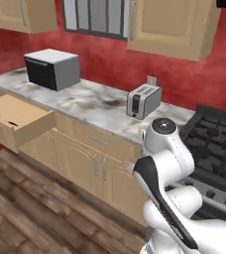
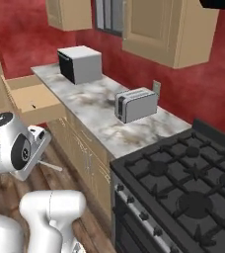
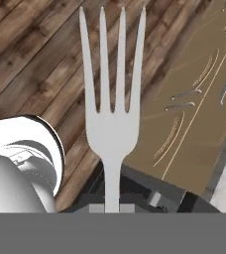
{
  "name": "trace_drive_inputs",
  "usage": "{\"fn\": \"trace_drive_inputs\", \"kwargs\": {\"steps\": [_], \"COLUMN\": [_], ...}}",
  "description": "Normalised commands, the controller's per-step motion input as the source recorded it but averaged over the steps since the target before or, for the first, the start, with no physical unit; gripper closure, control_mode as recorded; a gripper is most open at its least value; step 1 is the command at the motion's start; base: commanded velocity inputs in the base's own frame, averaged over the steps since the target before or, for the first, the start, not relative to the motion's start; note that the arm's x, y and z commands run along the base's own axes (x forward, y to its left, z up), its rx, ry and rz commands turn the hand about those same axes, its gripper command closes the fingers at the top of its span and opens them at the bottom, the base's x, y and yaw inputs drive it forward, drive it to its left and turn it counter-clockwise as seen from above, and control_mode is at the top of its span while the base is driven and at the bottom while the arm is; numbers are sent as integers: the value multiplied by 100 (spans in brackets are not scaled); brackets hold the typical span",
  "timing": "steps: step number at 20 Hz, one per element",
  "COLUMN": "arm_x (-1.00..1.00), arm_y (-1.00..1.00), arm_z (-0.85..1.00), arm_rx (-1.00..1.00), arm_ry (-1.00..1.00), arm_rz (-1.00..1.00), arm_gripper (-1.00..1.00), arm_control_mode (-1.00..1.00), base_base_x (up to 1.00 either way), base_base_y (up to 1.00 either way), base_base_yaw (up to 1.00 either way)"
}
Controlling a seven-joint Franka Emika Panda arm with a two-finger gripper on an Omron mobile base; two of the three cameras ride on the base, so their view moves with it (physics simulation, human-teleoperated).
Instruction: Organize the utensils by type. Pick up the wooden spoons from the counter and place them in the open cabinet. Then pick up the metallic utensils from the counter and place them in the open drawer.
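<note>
Gripper (image 3: pixel 112 207) clamps a slim silver metal fork (image 3: pixel 112 114) by its handle; it could twist loose before reaching the open tan wooden drawer (image 1: pixel 16 116).

Kitchen: marble counter (image 1: pixel 92 106), toaster (image 1: pixel 143 100), microwave (image 1: pixel 52 68), gas stove (image 2: pixel 193 183).

microwave (image 1: pixel 53 68) left of toaster (image 1: pixel 143 100) on counter (image 1: pixel 92 105); open drawer (image 1: pixel 16 119) below, left; stove (image 1: pixel 219 144) right

You have a silver four-tined fork (image 3: pixel 111 114) clamped by its handle in the shut jaws, tines pointing straight out from them over the wooden floor, while the open drawer (image 1: pixel 12 119), shallow and light tan, stands pulled out from under the marble bench (image 1: pixel 92 104) well beyond the jaws.
</note>
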Motion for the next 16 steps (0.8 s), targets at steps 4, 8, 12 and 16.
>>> {"fn": "trace_drive_inputs", "kwargs": {"steps": [4, 8, 12, 16], "arm_x": [0, 0, 0, 0], "arm_y": [0, 0, 0, 0], "arm_z": [0, 0, 0, 0], "arm_rx": [0, 0, 0, 0], "arm_ry": [0, 0, 0, 0], "arm_rz": [0, 0, 0, 0], "arm_gripper": [100, 100, 100, 100], "arm_control_mode": [100, 100, 100, 100], "base_base_x": [72, 80, 77, 82], "base_base_y": [43, 28, 22, 12], "base_base_yaw": [34, 38, 40, 28]}}
